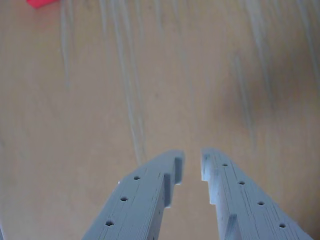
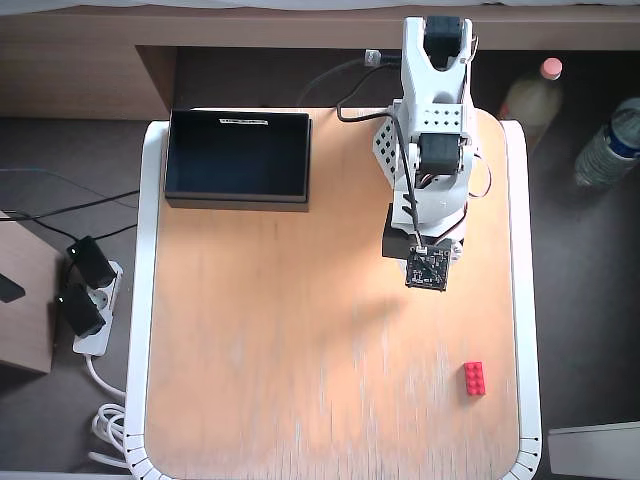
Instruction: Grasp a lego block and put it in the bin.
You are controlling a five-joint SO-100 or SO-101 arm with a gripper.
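The red lego block lies on the wooden table near the lower right corner in the overhead view, lengthwise up and down. In the wrist view only a corner of it shows at the top left edge. The black bin stands at the table's upper left, with a white label strip on its far rim, and nothing shows inside it. My gripper hangs over bare table with its grey jaws a narrow gap apart and nothing between them. In the overhead view the folded arm hides the jaws, well above the block.
The table's white rim runs close to the block on the right in the overhead view. Bottles stand on the floor beyond the right edge. A power strip and cables lie on the floor to the left.
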